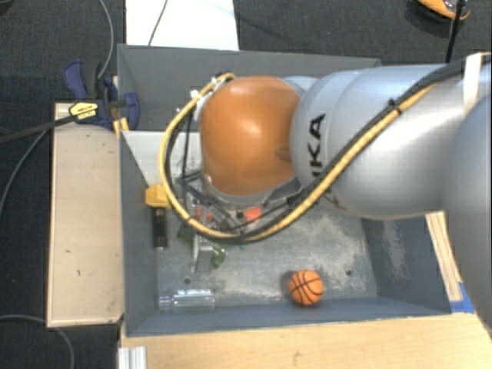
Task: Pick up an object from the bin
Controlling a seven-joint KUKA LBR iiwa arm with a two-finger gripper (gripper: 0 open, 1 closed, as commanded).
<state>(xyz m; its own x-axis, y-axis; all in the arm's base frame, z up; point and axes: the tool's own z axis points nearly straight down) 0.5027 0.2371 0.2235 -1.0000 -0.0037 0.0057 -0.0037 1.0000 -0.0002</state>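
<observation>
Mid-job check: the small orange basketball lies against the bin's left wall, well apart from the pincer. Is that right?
Not the left wall. In the camera view the basketball lies on the bin floor by the wall nearest the picture's bottom edge, right of the middle. It is indeed apart from the pincer, which hangs over the floor's left part.

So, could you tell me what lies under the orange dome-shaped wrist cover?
Below the orange cover a small green object shows beside the gripper; the grey bin floor directly beneath is hidden.
</observation>
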